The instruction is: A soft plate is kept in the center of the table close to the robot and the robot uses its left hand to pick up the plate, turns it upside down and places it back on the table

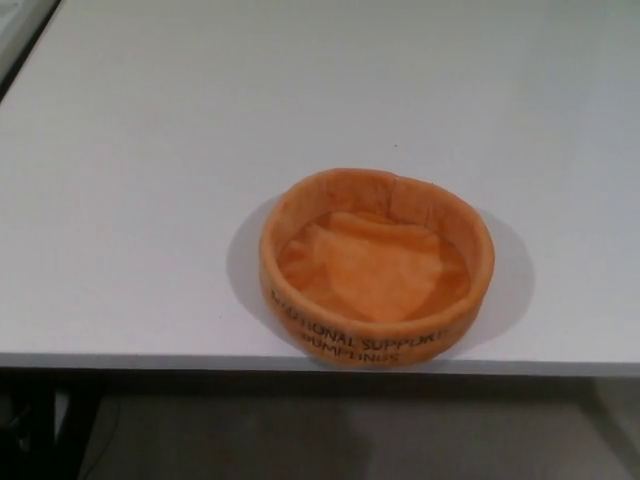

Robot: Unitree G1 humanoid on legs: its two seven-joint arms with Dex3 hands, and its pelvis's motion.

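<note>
An orange soft plate (376, 268) with a raised padded rim sits right side up on the white table (150, 200), close to the near edge and a little right of centre. Black lettering runs along its front wall. Its inside is wrinkled orange fabric and holds nothing. Neither of my hands shows in the head view.
The table's near edge (130, 362) runs across the lower part of the view, with dark floor and a black leg (40, 420) below it. A dark strip borders the table at the far left corner (15, 60).
</note>
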